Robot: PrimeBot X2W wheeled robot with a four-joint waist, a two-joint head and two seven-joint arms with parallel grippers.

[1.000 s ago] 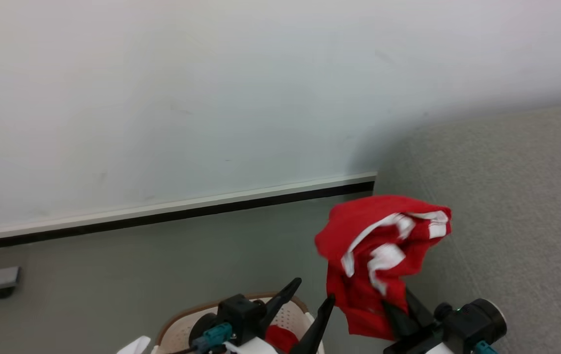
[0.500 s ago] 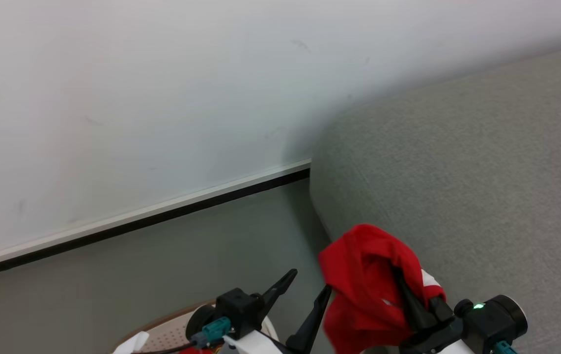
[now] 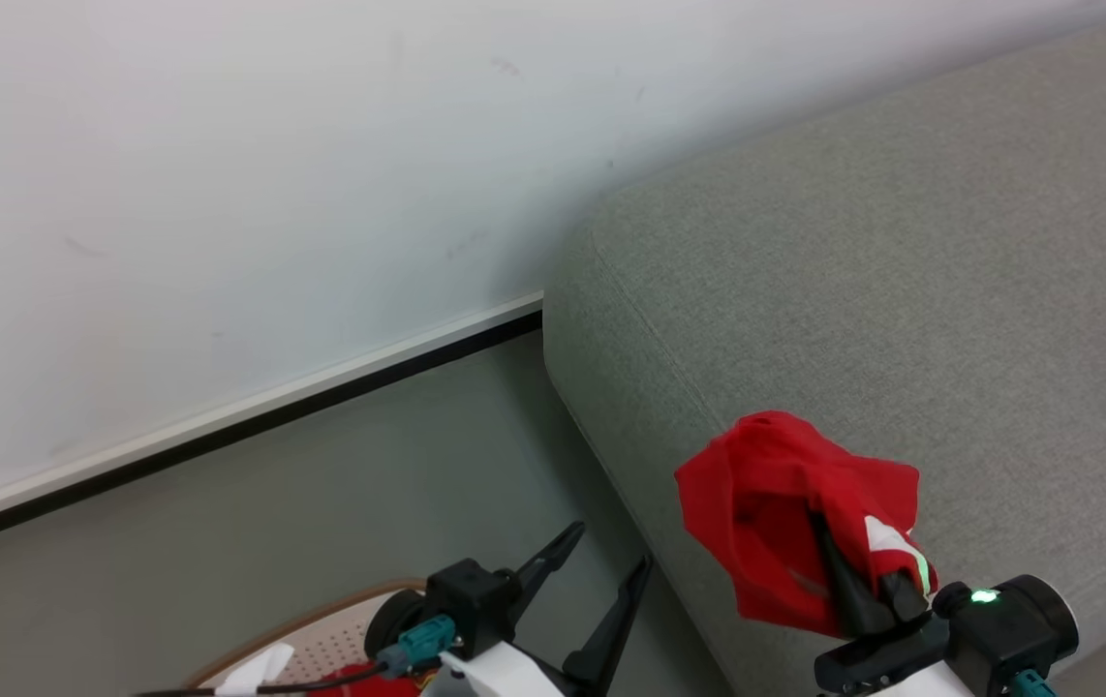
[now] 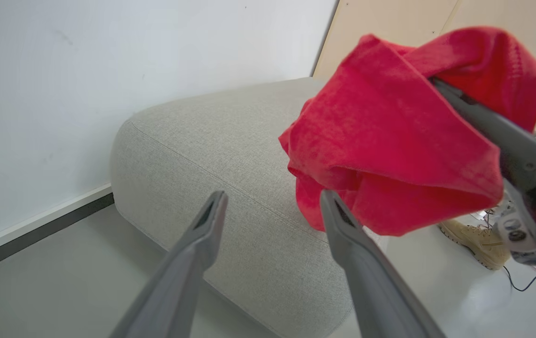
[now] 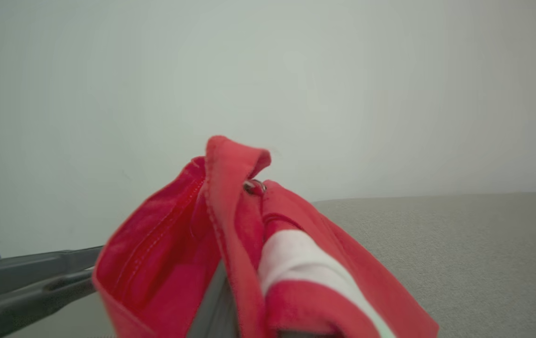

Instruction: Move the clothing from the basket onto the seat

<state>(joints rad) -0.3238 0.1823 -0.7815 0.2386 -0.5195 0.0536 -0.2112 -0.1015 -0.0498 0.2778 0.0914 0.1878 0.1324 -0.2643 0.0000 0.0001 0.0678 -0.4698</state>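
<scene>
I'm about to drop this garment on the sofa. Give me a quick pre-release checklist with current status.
1. Grip: right gripper shut on the red garment: ok.
2. Position: garment fully over the sofa: cannot tell; it hangs near the sofa's edge.
3. Other arm: left gripper open, holding nothing, apart from the garment: ok.
4. Landing spot: visible sofa surface bare: ok.
5. Job done: basket emptied: not ok; red fabric lies inside.

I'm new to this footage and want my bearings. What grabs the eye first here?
The red garment, bunched in the shut right gripper, is held up near the rounded edge of the grey sofa, lower right in the head view. The sofa spreads across that view's right side below a white wall. At bottom centre the left gripper stands open and empty by the brown rim of the basket.
</scene>
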